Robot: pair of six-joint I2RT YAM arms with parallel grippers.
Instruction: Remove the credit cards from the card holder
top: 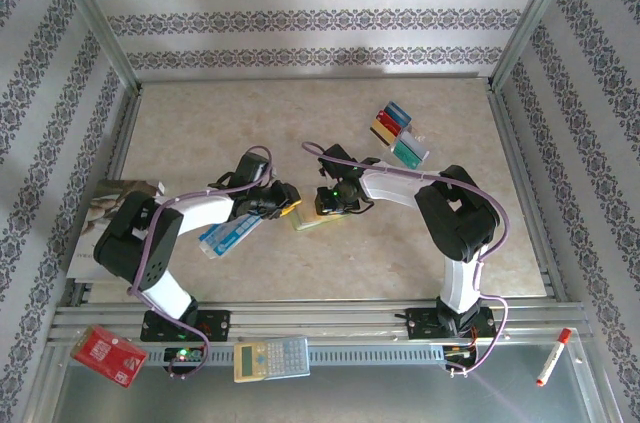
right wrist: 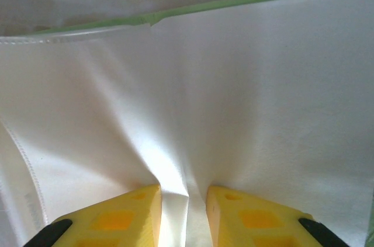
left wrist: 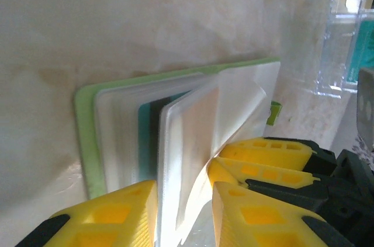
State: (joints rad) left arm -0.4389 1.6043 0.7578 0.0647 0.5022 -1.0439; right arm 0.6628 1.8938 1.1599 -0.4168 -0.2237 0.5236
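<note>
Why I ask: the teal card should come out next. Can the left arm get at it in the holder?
Probably not: the left gripper has its jaws on a clear sleeve, and the teal card sits tucked between sleeves.

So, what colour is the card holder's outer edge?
Lime green; the card holder shows best in the left wrist view.

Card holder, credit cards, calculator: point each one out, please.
card holder (left wrist: 87, 142), left wrist view, green cover edge.
credit cards (top: 399, 134), top external view, centre of the group.
calculator (top: 272, 358), top external view, body centre.
</note>
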